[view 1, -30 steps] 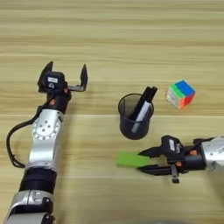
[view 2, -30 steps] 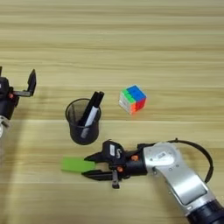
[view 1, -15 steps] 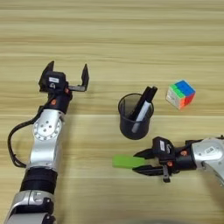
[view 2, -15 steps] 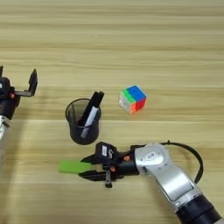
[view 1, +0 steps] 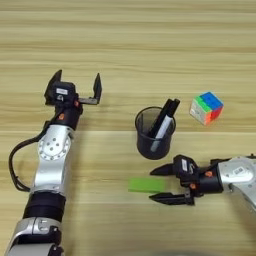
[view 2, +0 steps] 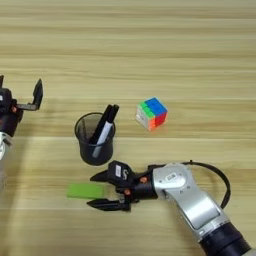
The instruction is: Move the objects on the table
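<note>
One dark translucent cup (view 1: 155,134) stands upright near the centre of the frame on the wooden worktop (view 1: 128,45). It holds two markers leaning toward the upper right, their black caps sticking out over the rim: one white-barrelled marker (view 1: 161,127) and one all-black marker (view 1: 169,108) close beside it. No other container shows.

One small multicoloured puzzle cube (view 1: 206,107) sits to the right of the cup, apart from it, in the right-middle of the frame. One flat bright green block (view 1: 146,185) lies on the worktop below the cup, in the lower centre.

The right tool (view 1: 161,184) reaches in from the lower right, pointing toward picture left. Its two black fingers (view 1: 163,170) are spread wide, one above and one below the right end of the green block, which sits in the gap; whether either finger touches the block I cannot tell.

The left tool (view 1: 76,86) is in the upper left of the frame, its arm running down the left side. Its fingers stand wide apart and hold nothing, well away from every object.
</note>
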{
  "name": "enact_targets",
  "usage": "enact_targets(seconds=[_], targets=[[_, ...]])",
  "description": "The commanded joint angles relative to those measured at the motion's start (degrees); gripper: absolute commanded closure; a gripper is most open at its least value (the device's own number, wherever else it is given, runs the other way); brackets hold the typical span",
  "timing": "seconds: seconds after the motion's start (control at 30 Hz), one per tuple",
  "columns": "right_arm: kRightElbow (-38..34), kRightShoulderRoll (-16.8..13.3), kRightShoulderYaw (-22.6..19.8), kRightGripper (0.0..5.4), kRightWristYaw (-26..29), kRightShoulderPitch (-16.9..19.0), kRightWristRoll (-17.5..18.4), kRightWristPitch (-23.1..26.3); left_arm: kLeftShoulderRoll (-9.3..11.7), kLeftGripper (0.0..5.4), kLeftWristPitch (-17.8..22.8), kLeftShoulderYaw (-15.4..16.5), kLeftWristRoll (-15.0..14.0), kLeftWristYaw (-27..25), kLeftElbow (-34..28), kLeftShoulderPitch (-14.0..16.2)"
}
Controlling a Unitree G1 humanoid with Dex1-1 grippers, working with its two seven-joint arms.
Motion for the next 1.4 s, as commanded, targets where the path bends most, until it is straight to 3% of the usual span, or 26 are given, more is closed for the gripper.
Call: enact_targets(seconds=[0.03, 0.47, 0.57, 0.77, 1.0, 1.2, 1.4], targets=[[-2.64, -0.06, -2.31, 1.95, 0.20, -0.87, 2.56, 0.39, -0.07, 0.00, -0.57, -0.35, 0.92, 0.38, -0.19, 0.15], [-9.41, -1.14, -9.27, 0.62, 0.26, -0.54, 11.74, 3.79, -0.09, 0.00, -0.78, -0.37, 1.00, 0.42, 0.10, 0.02], [-11.22, -1.27, -11.86, 0.24, 0.23, -0.68, 15.50, 5.26, -0.03, 0.00, -0.87, -0.32, 0.98, 0.42, 0.45, -0.15], [-13.02, -0.80, -15.86, 0.02, -0.94, -1.25, 20.07, 6.57, 0.06, 0.00, -1.08, -0.27, 0.99, 0.41, 0.88, -0.35], [-11.85, 0.96, -18.62, 0.02, -4.91, -2.94, 20.37, 5.86, 0.08, 0.00, -1.33, -0.25, 0.99, 0.41, 1.51, -0.62], [-8.39, 6.07, -21.87, 0.02, -13.44, -6.86, 19.68, 4.65, 0.05, 0.00, -1.48, -0.31, 1.00, 0.48, 1.85, -0.78], [-4.75, 8.83, -23.73, 0.02, -21.43, -9.94, 17.50, 5.10, 0.10, 0.00, -1.66, -0.35, 0.97, 0.51, 2.14, -0.90]])
